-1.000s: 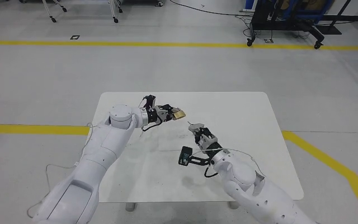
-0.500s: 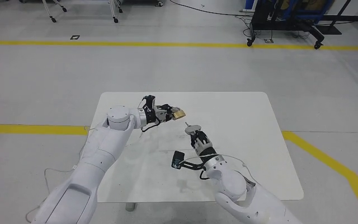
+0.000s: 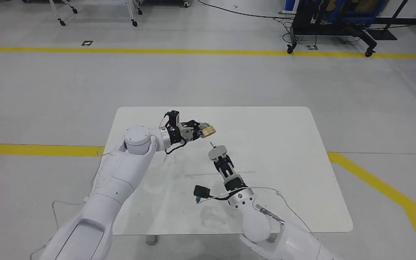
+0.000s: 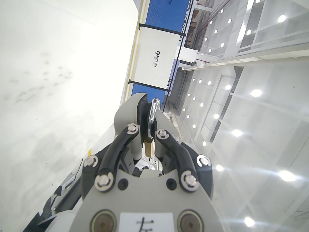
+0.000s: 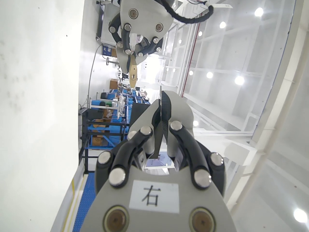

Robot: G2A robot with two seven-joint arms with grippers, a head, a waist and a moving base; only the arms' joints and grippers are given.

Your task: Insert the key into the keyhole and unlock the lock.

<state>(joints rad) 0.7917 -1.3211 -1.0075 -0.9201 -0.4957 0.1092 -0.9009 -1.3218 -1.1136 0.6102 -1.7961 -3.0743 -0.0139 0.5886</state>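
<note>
Top view. White table [image 3: 279,143] on a grey floor [image 3: 195,78] crossed by yellow lines [image 3: 195,50]; a dark wheeled rack [image 3: 338,26] stands far behind. The left gripper [image 3: 203,130] is over the far left part of the table with its fingers clamped on the brass lock [image 3: 208,131]. The right gripper [image 3: 213,150] is near the table's middle, pinching the key [image 3: 210,143]. The key tip points toward the lock and the two are apart.

Left wrist view. The left gripper [image 4: 149,107] grips the lock [image 4: 150,148], its silver shackle between the pads and its brass body out past the fingertips. White label [image 4: 146,222] with one printed character on the housing. Table top shows faint grey smudges. Behind: a white banner [image 4: 155,63] with small print, a blue panel [image 4: 169,5] and ceiling lights [image 4: 256,92].

Right wrist view. The right gripper [image 5: 161,102] is clamped on the key [image 5: 160,92], seen edge-on as a thin dark blade. The lock [image 5: 133,72] hangs from the left gripper [image 5: 130,59] just beyond, with the keyhole [image 5: 133,76] facing the key. White label [image 5: 154,198] with one character on the housing. Blue shelving [image 5: 113,102] in the room behind.
</note>
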